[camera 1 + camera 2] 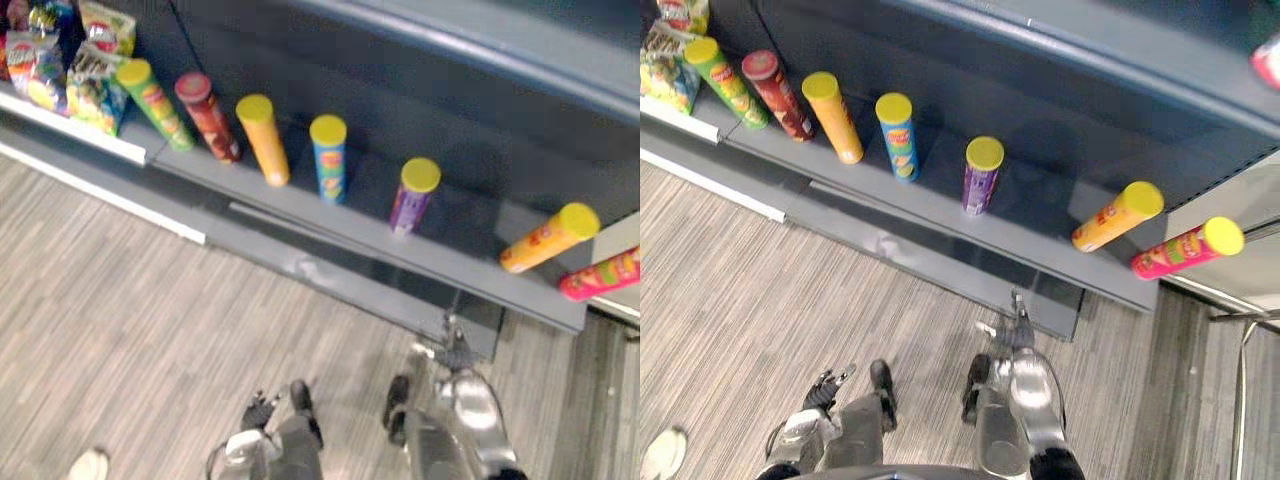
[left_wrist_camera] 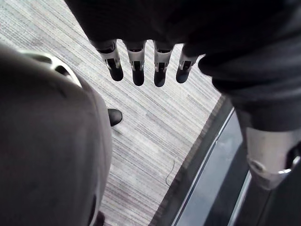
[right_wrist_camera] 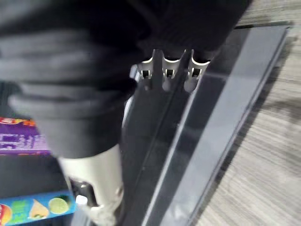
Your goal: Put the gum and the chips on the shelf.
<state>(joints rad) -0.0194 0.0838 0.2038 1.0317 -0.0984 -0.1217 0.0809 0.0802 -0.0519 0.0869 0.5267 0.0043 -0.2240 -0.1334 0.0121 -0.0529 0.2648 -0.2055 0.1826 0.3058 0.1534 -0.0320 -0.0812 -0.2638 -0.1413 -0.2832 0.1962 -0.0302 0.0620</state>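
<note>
Standing in a row along the shelf (image 1: pixel 470 265) are five chip cans, each apart from its neighbour: a green can (image 1: pixel 155 100), a red can (image 1: pixel 208 115), an orange can (image 1: pixel 265 140), a blue can (image 1: pixel 328 158) and a purple can (image 1: pixel 412 195). Further right are a second orange can (image 1: pixel 548 238) and, just past the shelf's right end, a pink can (image 1: pixel 600 272), both standing too. Snack bags (image 1: pixel 60 60) are packed together at the far left. Whether any of them is gum cannot be told. The left hand (image 1: pixel 258 410) hangs low over the striped floor (image 1: pixel 120 320), fingers (image 2: pixel 136 70) straight, side by side and empty. The right hand (image 1: pixel 455 355) hangs low by the shelf's base, fingers (image 3: pixel 171 77) straight, close together and empty. A white shoe (image 1: pixel 88 465) rests on the floor at the lower left.
</note>
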